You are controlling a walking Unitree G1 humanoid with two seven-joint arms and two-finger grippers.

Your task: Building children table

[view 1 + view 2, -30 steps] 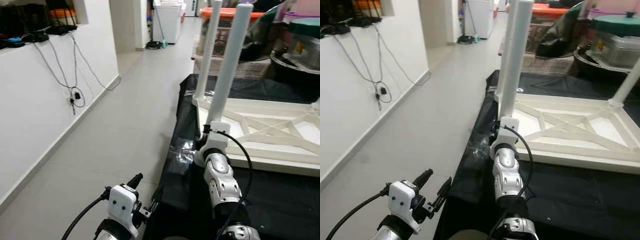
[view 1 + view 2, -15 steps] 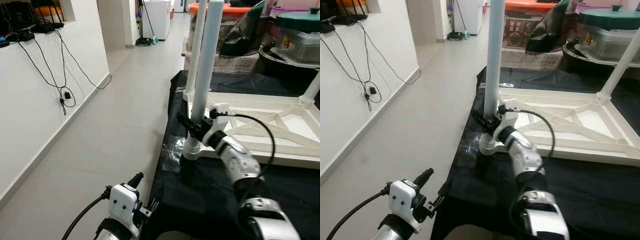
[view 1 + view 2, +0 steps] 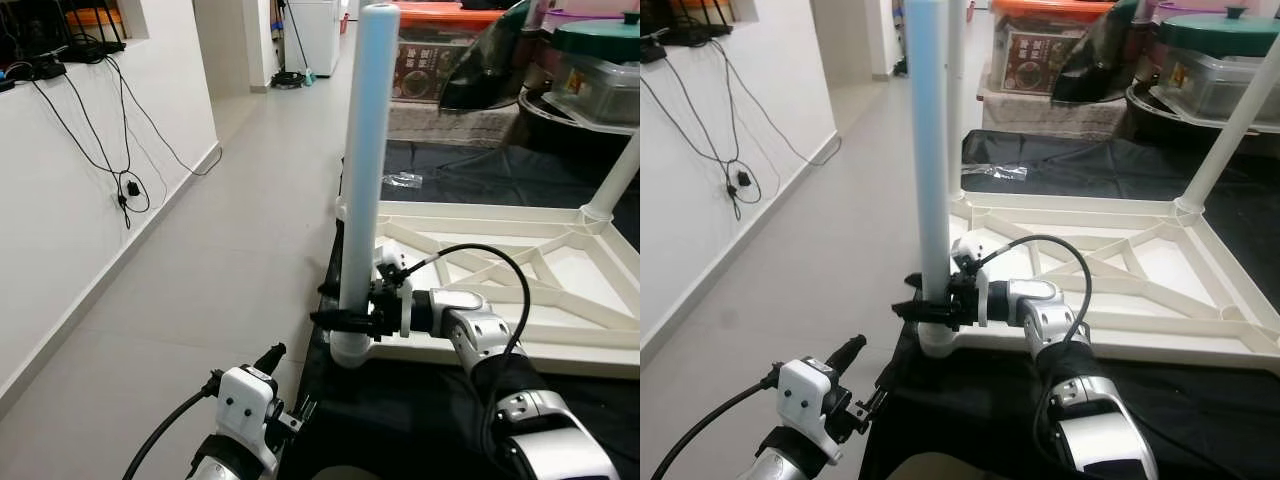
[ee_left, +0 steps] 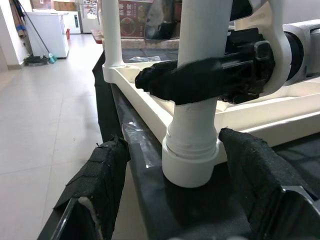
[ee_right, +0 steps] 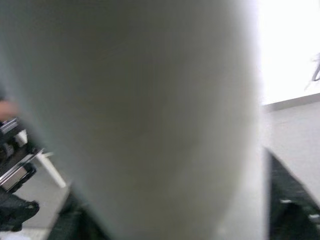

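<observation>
A: Where is the left gripper (image 3: 277, 357)?

B: By the left edge of the black-covered table. Its fingers (image 4: 97, 185) are spread apart, holding nothing.

A: And the right gripper (image 3: 343, 320)?

B: It pinches the white leg (image 3: 363, 180) near its bottom. The leg stands straight up at the upside-down table top's (image 3: 520, 290) near corner. The top's right side is cut off.

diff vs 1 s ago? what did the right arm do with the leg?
The right gripper went from pointing up along the near table leg to reaching across from the side, and is now clamped around its lower end, just above the socket at the corner of the upturned tabletop. The camera also shifted. The leg is still upright; the left gripper stays low and open, holding nothing.
</observation>
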